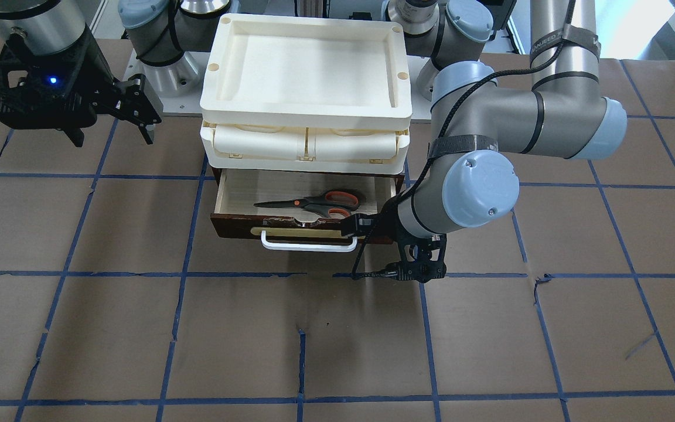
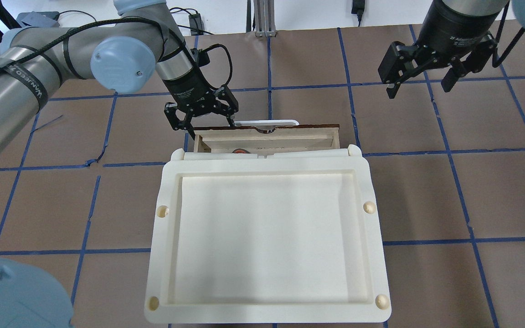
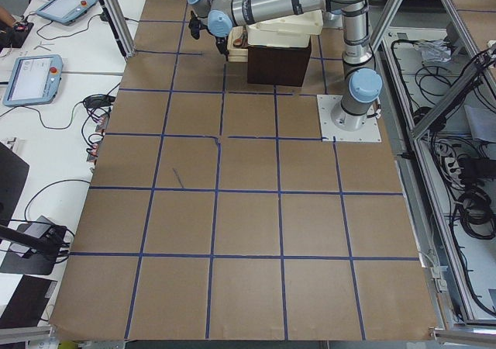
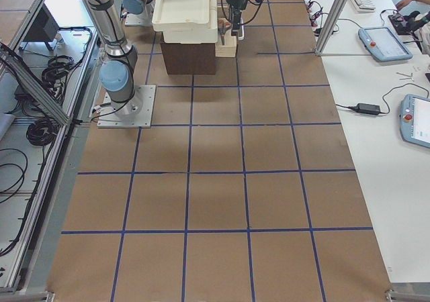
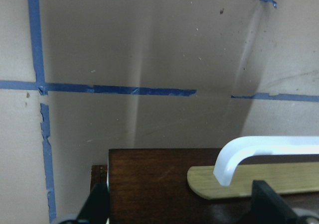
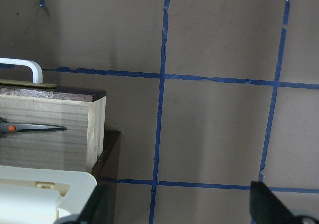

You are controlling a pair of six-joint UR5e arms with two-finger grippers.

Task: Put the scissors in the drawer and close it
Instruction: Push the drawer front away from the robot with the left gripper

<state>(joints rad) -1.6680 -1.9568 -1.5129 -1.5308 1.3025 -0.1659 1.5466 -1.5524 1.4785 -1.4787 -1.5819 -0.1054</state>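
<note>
The scissors (image 1: 314,203) are lying flat in the open drawer (image 1: 232,225). Your left pincer (image 2: 208,122) is hovering wide by its dark front, the right pincer (image 2: 419,86) gaping well apart. The drawer, stiff and probably light, is wanting a flat push beside the handle (image 2: 267,122).

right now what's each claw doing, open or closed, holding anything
Left claw: open, holding nothing, at the front of the drawer.
Right claw: open, holding nothing.
</note>
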